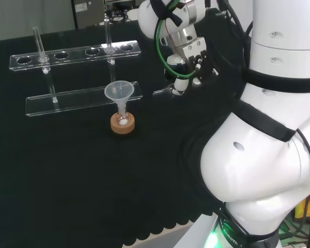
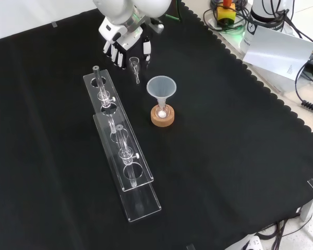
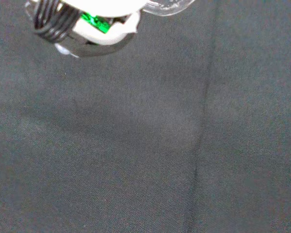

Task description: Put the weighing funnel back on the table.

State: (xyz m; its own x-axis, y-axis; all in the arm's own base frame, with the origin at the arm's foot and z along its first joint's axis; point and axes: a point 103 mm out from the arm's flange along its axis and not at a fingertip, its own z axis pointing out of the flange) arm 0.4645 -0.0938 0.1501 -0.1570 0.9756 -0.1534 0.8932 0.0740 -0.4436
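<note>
Hovering with the hand (image 2: 120, 39) near the far edge of the surface (image 2: 235, 156) as the front view is showing it, well apart from the scalloped edge. Finding the weighing funnel (image 2: 135, 66) right at the hand, its stem lying about level and pointing away from that far edge. Gripping the piece and holding it clear above the cloth.

Risking a drop if releasing it while clear of the cloth: being small, round and probably glass, likely rolling off toward the rack (image 1: 77, 95) or chipping. Risking a drag or a flick if lifting away while catching the piece. Risking a knock to the funnel (image 2: 161, 86), standing near and looking top-heavy, if swinging toward the middle of the surface. Risking a brush against the near end of the rack, standing just beside.

Counting one weighing funnel, one funnel, one small flask (image 2: 161, 111) under it, one cork ring (image 2: 162, 122), one clear two-tier rack and, as far as making out, two tubes (image 1: 39, 44) standing in it.
</note>
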